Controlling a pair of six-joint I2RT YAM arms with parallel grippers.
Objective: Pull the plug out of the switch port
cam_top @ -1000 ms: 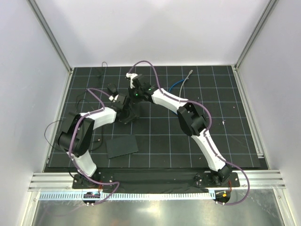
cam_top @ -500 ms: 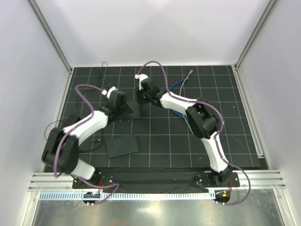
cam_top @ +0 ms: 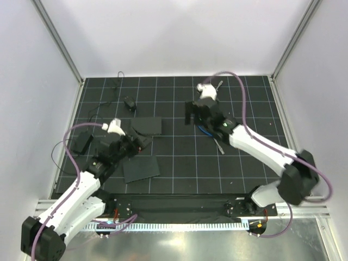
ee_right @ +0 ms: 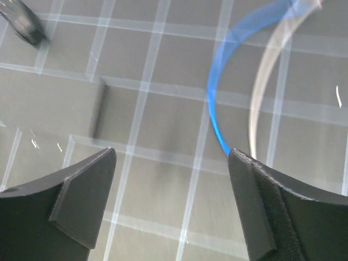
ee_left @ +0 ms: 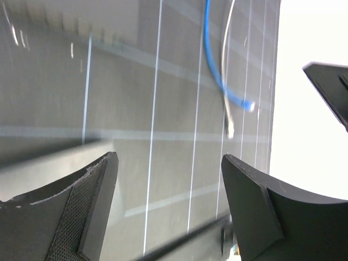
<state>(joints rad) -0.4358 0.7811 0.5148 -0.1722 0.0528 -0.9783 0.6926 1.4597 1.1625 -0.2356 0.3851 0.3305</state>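
Our left fingers (ee_left: 65, 217) and right fingers (ee_right: 81, 201) gape wide, holding nothing; the small pale plug (ee_left: 249, 105) on its bright-blue cable (ee_left: 209, 49) lies well apart from the compact matte-black box (cam_top: 148, 125).

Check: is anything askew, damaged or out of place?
Nothing looks damaged. The plug lies loose on the mat, beside a grey cable, apart from the black box; left tool and right tool are open, empty.

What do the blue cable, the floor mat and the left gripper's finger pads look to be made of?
Blue cable: smooth bright-blue jacket, likely soft plastic, since it bends in an easy curve.
Mat: matte black, possibly rubber or vinyl, with a printed white grid.
Finger pads: dark and probably rubbery, with a fine dotted texture on the inner face.
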